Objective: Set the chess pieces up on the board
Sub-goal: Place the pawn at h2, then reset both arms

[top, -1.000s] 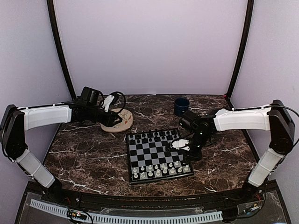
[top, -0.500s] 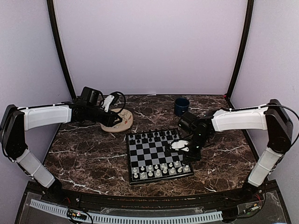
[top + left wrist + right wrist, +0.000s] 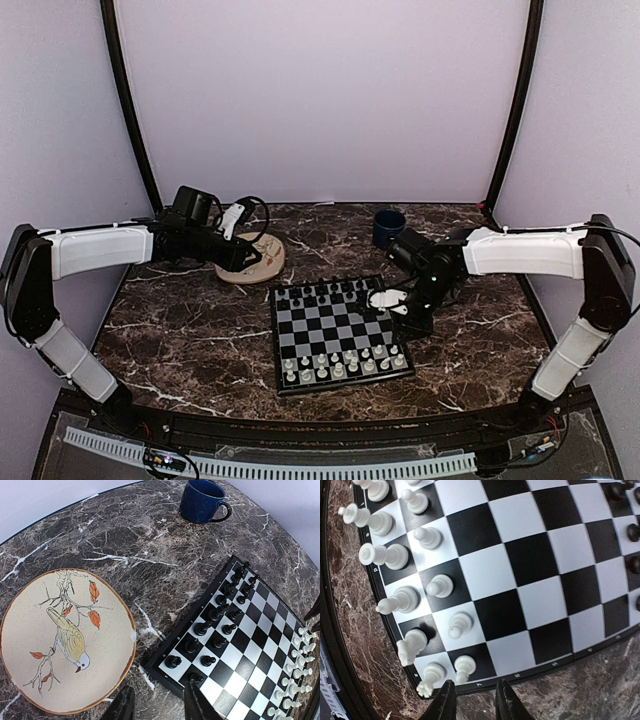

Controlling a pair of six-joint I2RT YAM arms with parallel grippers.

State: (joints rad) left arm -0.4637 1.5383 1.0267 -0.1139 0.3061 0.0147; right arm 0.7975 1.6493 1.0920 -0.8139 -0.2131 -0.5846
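The white chess pieces [image 3: 440, 586] stand in two rows along the board's near edge, and the black chess pieces [image 3: 218, 642] in two rows along its far edge. I judge them light, rigid and easy to tip. Their smooth heads look slippery, so I would pinch one low on the stem, coming straight down so the neighbours are not knocked. The board [image 3: 335, 325] lies flat on the table [image 3: 125, 535], just beside the bird-painted plate [image 3: 107, 630], with the blue cup [image 3: 200, 502] beyond its far corner.

My right fingers [image 3: 445, 705] are slightly apart and hold nothing, hanging over the board's right edge. My left fingers [image 3: 122, 707] are also parted and empty, over the plate's edge.

Compared with half a second ago, the right fingers have drawn back from the board towards the cup. The left arm has not moved.
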